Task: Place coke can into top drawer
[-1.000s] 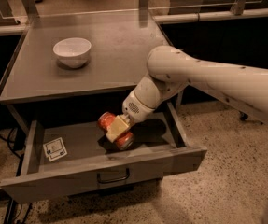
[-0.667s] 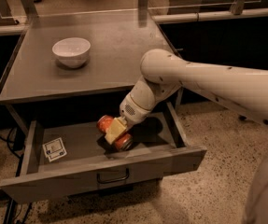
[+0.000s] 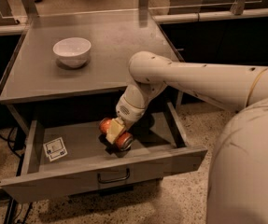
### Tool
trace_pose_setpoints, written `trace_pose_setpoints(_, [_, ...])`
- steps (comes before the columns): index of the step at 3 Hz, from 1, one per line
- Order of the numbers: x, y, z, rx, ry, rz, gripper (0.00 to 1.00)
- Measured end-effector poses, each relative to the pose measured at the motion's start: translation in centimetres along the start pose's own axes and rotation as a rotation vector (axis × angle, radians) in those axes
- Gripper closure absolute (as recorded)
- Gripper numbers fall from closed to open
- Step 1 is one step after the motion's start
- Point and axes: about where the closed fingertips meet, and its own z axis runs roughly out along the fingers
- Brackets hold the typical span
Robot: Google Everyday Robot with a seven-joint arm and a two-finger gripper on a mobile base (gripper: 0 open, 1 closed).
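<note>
Claw (image 3: 115, 130) down inside the open drawer (image 3: 101, 168), its 2 fingers closed across the middle of the can (image 3: 123, 142). The can is held tilted on its side just above the drawer floor, right of the sticker (image 3: 55, 148). I would open slowly and lift straight up, lest the can roll.

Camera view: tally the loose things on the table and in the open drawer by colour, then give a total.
Red: 1, the small red aluminium coke can, in the wide grey metal top drawer, with the gripper there, jaws shut on it.
White: 2, the round white bowl on the grey table, the small white square sticker in the drawer.
Total: 3
</note>
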Motion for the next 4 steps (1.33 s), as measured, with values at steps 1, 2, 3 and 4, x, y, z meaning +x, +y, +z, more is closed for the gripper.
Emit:
trace_pose_setpoints(1, [0.8, -0.7, 0.8, 0.029, 0.024, 0.033, 1.00])
trace_pose_setpoints(2, [2.4, -1.1, 1.1, 0.061, 0.041, 0.079, 1.00])
trace_pose_setpoints(3, [3.5, -1.5, 1.2, 0.081, 0.054, 0.111, 1.00])
trace_pose_setpoints(4, [3.5, -2.2, 1.3, 0.101, 0.062, 0.123, 1.00])
